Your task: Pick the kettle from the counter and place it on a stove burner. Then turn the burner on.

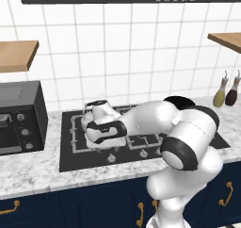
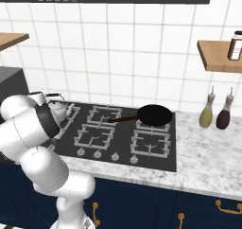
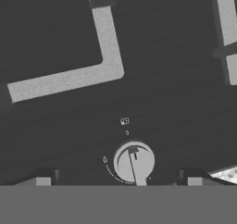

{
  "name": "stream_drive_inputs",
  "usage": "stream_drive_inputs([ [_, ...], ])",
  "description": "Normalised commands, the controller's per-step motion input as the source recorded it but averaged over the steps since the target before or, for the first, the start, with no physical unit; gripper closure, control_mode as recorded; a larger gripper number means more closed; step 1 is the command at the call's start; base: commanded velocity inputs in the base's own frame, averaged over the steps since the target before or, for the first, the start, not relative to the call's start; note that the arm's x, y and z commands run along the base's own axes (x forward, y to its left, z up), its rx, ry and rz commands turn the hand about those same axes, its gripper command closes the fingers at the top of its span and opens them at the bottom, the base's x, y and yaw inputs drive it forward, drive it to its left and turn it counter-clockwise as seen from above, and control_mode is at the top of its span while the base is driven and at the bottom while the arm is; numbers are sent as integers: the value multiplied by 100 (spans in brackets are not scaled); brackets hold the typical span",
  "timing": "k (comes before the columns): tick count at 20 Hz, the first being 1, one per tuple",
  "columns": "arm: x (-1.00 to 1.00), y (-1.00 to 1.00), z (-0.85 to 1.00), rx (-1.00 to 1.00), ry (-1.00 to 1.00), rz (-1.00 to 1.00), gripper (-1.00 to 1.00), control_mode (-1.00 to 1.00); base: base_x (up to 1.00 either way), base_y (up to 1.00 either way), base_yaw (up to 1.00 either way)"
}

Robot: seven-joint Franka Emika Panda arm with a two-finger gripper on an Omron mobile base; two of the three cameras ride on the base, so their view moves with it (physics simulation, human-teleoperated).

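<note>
At the left, the kettle (image 2: 57, 110) sits on the stove burner (image 1: 80, 130) at the cooktop's (image 2: 156, 159) left side. The claw (image 3: 119, 183) hangs low over a round silver knob (image 3: 134, 162), its tips on either side and apart from it, wide open. Further right, the frying pan (image 2: 154, 114) rests on a rear grate, near two bottles (image 2: 216, 112) on the table (image 2: 208, 169).

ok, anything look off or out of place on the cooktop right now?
Nothing stands out. The kettle sits upright on the left of the cooktop, the frying pan rests level on a back burner, and the two bottles stand upright on the counter. The end effector hangs over a knob.
</note>
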Motion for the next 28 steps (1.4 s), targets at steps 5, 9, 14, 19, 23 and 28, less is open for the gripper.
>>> stream_drive_inputs([
  [5,0,-4,-19,0,0,0,-100,-100,0,0,0],
  [9,3,-6,-30,0,0,0,-100,-100,0,0,0],
  [14,17,2,-9,-1,0,0,-100,-100,0,0,0],
  [19,2,0,-1,0,0,0,100,-100,0,0,0],
  [23,0,0,0,0,0,0,100,-100,0,0,0],
  [28,-4,1,4,-1,-4,14,100,-100,0,0,0],
])
